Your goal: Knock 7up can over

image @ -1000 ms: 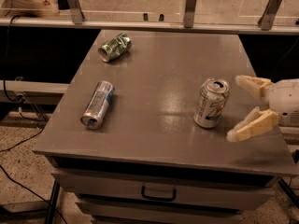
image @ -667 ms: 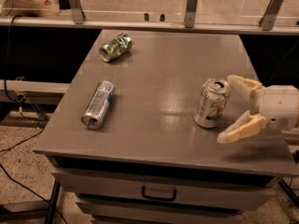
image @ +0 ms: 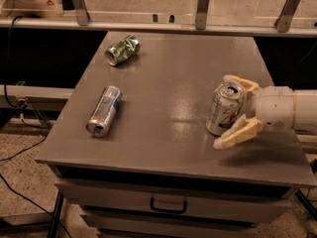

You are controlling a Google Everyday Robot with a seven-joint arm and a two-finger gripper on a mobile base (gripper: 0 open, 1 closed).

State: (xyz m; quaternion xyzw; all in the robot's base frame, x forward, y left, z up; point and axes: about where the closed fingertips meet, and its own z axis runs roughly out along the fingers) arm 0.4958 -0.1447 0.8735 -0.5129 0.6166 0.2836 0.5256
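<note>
We start with the grey table (image: 173, 73), a drawer cabinet with a handle on its front, and its top takes up most of our view. In from the right edge comes the pale arm, and the gripper (image: 221, 112) sits low over the right side of the top. It's spread wide and holding nothing. One finger (image: 240, 133) lies in front of the target and the other curls behind its rim.

Between them is the 7up can (image: 225, 105), silver-white with green lettering. It stands upright or very nearly so, on the right half of the table and well in from the front edge. The far finger looks to be touching its top, though we can't say for sure.

Over on the left a slimmer silver-and-blue can (image: 104, 111) lies on its side. At the back left the crushed green can (image: 123, 50) lies too, and both are well apart from the action.

Now the dangers as we judge them. A push low on the body would slide the can upright across this smooth top, so the contact wants to be high. With fingers on both sides, the can could get cradled and fail to tip. Too hard a sweep and it falls, then rolls off the near edge.
</note>
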